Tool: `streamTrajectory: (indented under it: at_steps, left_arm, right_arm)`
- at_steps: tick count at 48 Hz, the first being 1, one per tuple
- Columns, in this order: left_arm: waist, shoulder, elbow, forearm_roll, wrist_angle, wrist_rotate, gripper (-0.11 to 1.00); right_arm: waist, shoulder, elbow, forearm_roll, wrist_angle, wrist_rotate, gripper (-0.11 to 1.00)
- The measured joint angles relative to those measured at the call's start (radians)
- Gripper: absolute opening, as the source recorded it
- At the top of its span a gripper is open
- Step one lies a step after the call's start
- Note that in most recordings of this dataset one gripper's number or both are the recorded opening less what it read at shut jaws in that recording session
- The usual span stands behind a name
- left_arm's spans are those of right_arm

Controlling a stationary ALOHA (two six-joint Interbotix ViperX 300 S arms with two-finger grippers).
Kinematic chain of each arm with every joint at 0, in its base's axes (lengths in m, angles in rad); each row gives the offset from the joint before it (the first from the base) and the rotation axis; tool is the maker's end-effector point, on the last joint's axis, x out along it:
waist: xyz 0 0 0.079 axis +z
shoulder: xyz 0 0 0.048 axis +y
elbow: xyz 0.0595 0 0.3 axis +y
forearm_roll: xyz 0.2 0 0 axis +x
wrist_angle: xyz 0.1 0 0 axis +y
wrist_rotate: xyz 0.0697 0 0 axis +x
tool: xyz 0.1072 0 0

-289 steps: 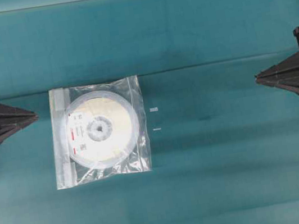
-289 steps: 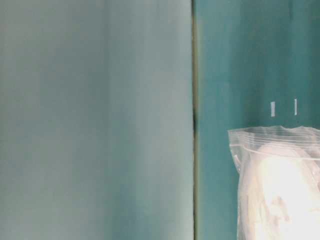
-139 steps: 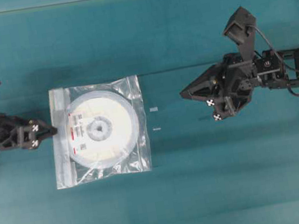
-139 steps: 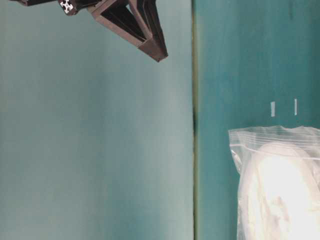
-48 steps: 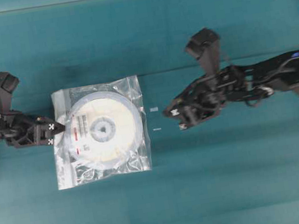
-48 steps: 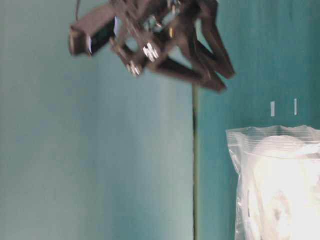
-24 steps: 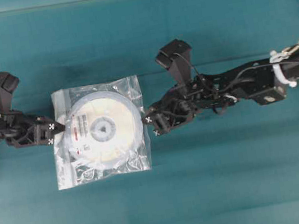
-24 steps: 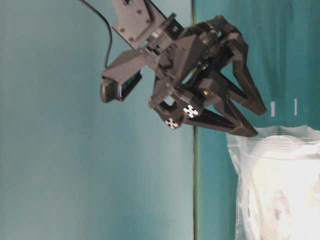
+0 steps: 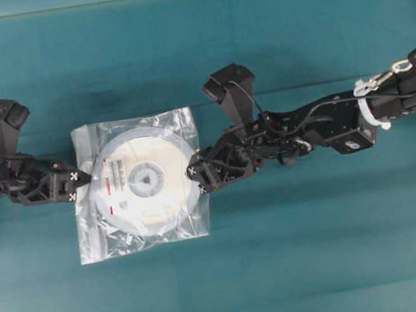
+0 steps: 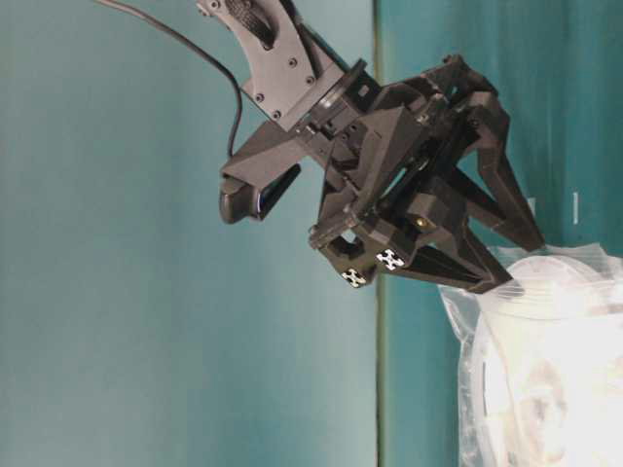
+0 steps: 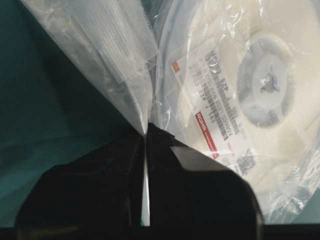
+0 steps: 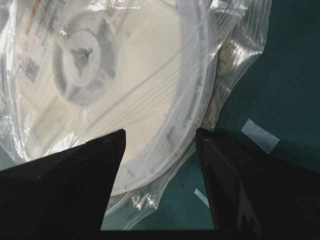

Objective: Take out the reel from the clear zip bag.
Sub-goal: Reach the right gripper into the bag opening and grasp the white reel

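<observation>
At the bag's edge away from the zip, my left gripper (image 9: 83,178) is clamped on the film of the bag (image 9: 179,125). My right gripper (image 9: 194,180) stands spread over its zip edge, the reel (image 9: 145,180) inside, flat on the table (image 9: 325,248).

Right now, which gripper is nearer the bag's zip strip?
Right. The left gripper is pinched on the clear zip bag at the edge away from the zip strip; the right gripper hangs open at the zip edge.

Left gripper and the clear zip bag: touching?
Touching. The left wrist view shows the left gripper shut on a pinched fold of the clear zip bag, film running straight between its closed jaws.
</observation>
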Motion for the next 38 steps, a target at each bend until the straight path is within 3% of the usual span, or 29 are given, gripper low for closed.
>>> streamTrajectory:
  at_steps: [23, 38]
  left_arm:
    - [-0.002, -0.002, -0.003, 0.002, 0.012, 0.000, 0.00]
    - [0.000, -0.003, -0.003, 0.002, 0.015, 0.000, 0.00]
  right_arm:
    - [0.003, 0.031, -0.034, 0.035, -0.034, 0.000, 0.74]
    - [0.008, 0.035, -0.035, 0.035, -0.035, 0.000, 0.56]
